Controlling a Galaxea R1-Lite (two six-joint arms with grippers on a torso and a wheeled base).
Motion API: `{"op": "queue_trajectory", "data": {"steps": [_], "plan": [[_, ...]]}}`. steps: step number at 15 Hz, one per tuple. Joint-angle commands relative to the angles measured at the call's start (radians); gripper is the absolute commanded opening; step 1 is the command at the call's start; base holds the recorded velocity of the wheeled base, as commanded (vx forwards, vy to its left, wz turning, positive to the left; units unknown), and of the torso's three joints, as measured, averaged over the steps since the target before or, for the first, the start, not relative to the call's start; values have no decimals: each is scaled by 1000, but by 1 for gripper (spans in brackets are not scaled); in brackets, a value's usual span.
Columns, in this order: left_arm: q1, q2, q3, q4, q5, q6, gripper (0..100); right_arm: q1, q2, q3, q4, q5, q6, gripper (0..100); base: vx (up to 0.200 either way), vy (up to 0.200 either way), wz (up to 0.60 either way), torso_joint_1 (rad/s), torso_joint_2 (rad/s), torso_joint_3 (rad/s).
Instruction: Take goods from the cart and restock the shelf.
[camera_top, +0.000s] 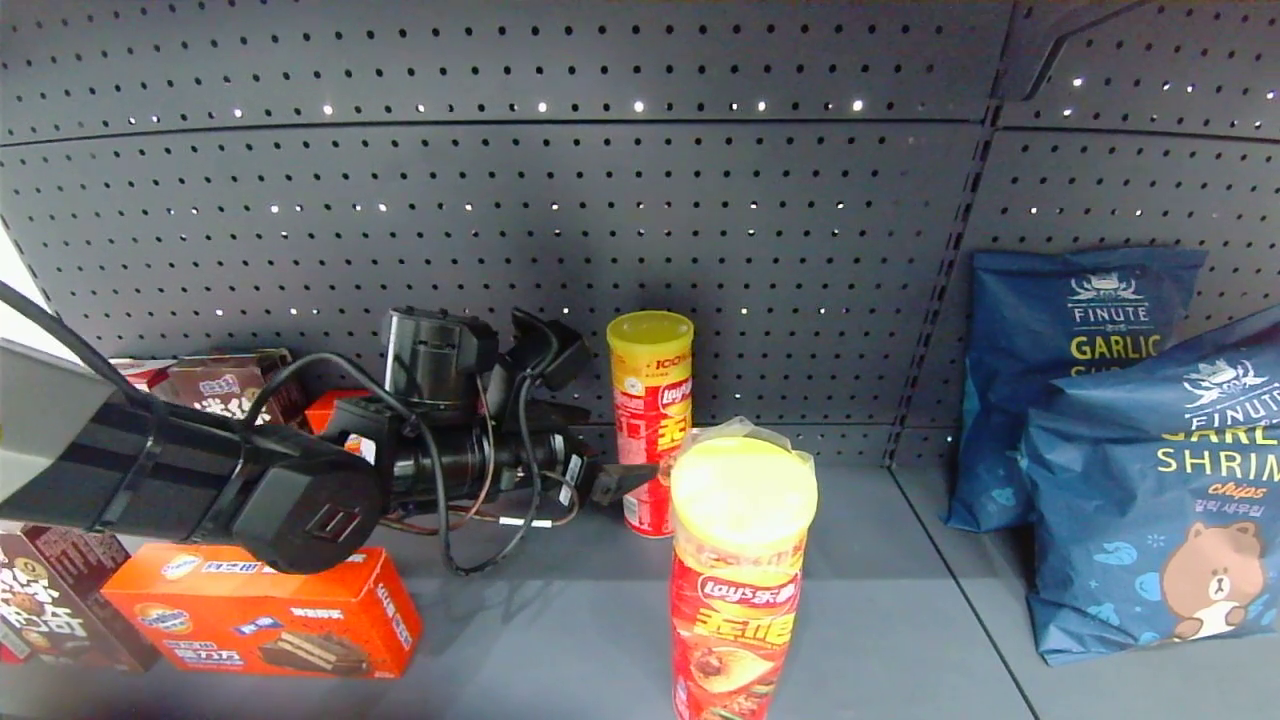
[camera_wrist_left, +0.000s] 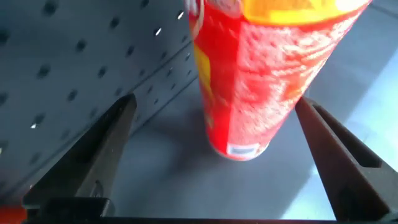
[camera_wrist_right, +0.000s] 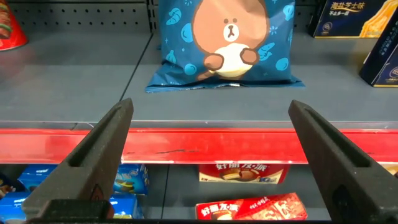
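We are holding our left claw spread wide on the shelf, the rear chip can standing upright between its fingers, unpinched. Our right claw is gaping too, a blue snack bag lying straight ahead of it.

The front red cylindrical chip can with a yellow plastic lid runs off the head view's lower edge, so its base is unseen. The front dark blue shrimp-chip bag is clipped at the right edge. The black left arm covers most of the brown chocolate-snack boxes and a small orange carton behind it (only corners show). In the left wrist view, the rear red chip can is blurred, and its top is cut off.
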Motion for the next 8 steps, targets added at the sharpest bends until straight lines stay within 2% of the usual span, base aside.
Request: {"op": "queue_trajectory", "data": {"steps": [1,8], "plan": [[2,-32,27,-2,4,-1,100,0,0,0,0,0,0,100,0,0,0,0,0,0],[37,-34,38,-5,16,-4,100,0,0,0,0,0,0,100,0,0,0,0,0,0]]}}
